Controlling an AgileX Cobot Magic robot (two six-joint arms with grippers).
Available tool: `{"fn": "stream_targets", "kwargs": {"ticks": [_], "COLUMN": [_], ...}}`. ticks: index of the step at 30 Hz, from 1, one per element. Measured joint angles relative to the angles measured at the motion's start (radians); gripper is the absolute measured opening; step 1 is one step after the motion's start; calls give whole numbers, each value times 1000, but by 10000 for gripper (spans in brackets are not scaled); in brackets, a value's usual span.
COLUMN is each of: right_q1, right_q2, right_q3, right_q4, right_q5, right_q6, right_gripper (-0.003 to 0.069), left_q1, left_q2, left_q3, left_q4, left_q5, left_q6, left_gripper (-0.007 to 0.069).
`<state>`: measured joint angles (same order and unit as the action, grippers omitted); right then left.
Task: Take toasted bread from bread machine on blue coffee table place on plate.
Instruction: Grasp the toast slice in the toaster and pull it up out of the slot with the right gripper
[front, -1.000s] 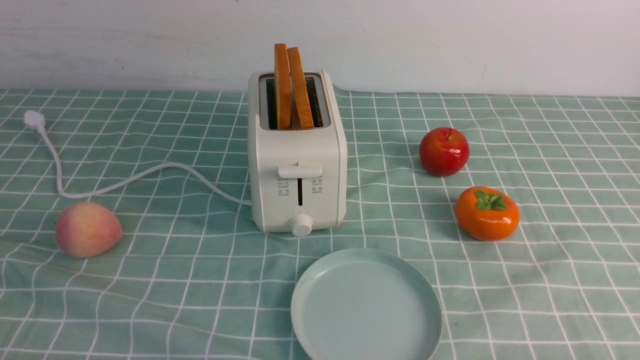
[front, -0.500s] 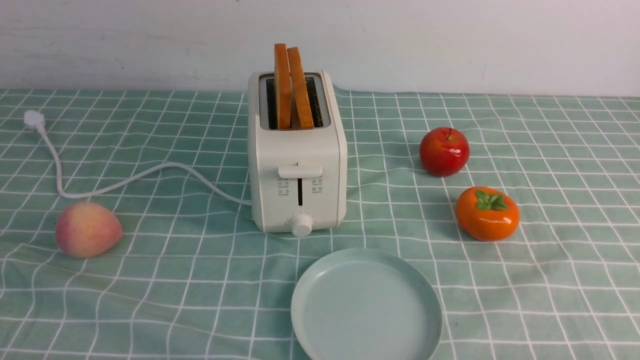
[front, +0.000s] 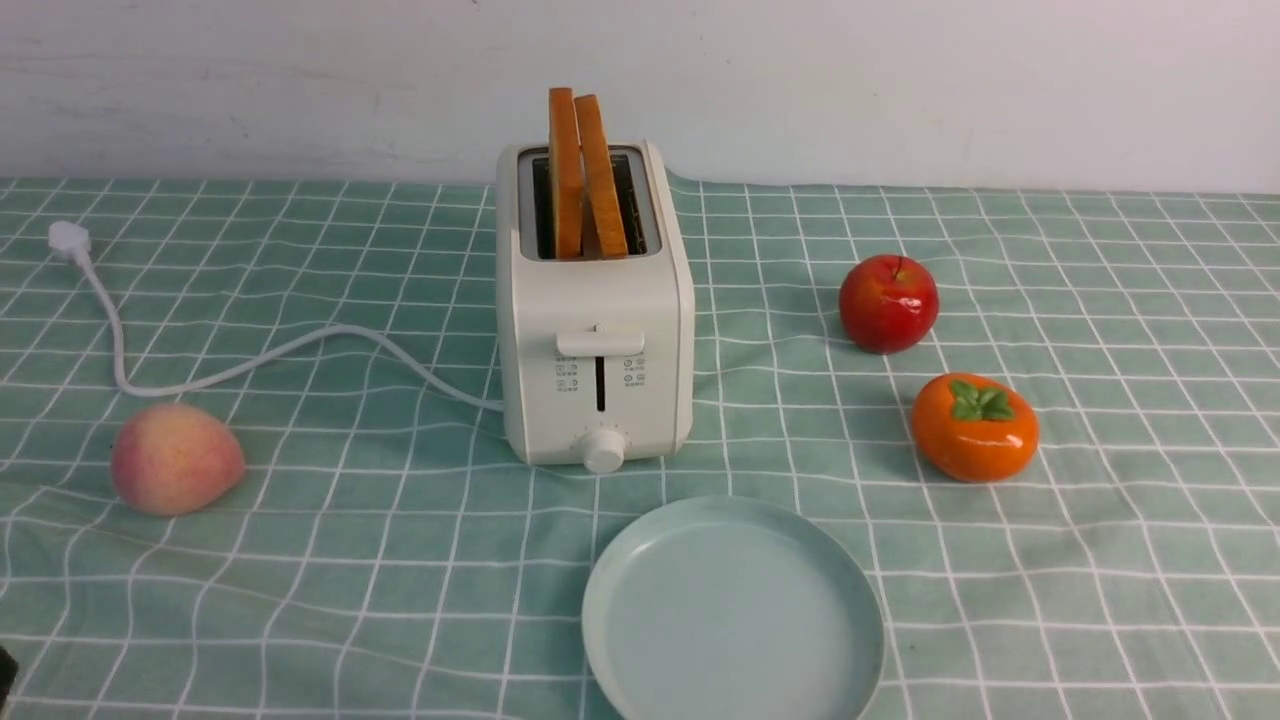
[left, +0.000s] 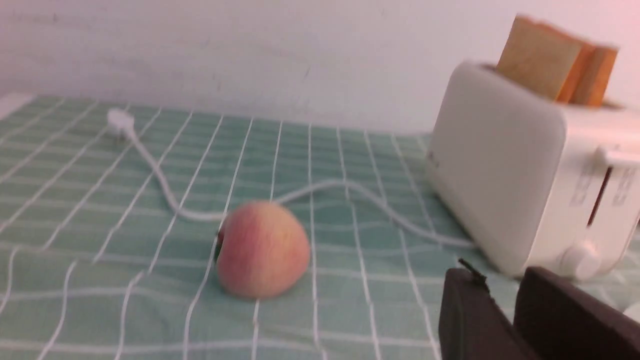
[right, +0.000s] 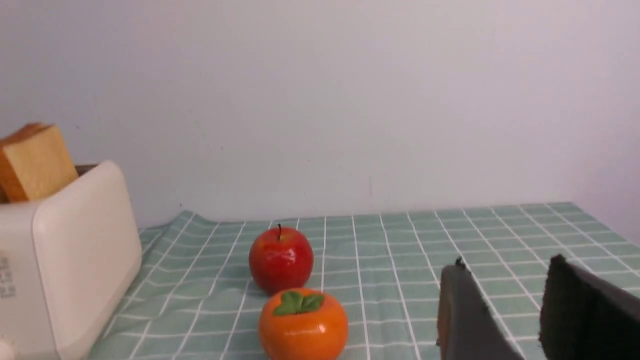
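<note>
Two slices of toast (front: 585, 170) stand upright in the toaster (front: 595, 380), just beyond the plate (front: 730, 620) on the surface (front: 350, 560). The left pincer (left: 505, 280) is narrowly parted and the right pincer (right: 505, 270) slightly wider, neither gripping anything.

**Robot body: the two pincers, as the wrist cameras show them.**
The left pincer (left: 502, 280) has two flat, blocky fingers (left: 470, 320), matt brown-black, with a short thread-like wisp standing off one tip. The right pincer (right: 507, 262) has two fingers (right: 585, 310) of the same form: one shows a smooth dark grey face with a small nub at its tip, the other a black, rough-textured face with a fuzzy edge. In the front view only a dark sliver (front: 5, 672) shows at the lower left edge, too small to identify.
</note>
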<state>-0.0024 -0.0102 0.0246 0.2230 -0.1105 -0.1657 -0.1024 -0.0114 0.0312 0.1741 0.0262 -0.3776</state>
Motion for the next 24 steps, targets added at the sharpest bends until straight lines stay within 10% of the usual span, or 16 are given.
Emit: {"fn": "stream_targets", "kwargs": {"ticks": [13, 24], "right_q1": [0, 0], "right_q2": [0, 466], "right_q3": [-105, -1030], "right_q4": [104, 100], "right_q5": [-206, 247], "right_q6": [224, 118], "right_gripper": [240, 240], "left_q1": [0, 0], "left_q2": [0, 333], "left_q3": [-25, -817], "left_q4": [-108, -125], "left_q5": [-468, -53], "left_q6": [-201, -158], "left_gripper": [155, 164]}}
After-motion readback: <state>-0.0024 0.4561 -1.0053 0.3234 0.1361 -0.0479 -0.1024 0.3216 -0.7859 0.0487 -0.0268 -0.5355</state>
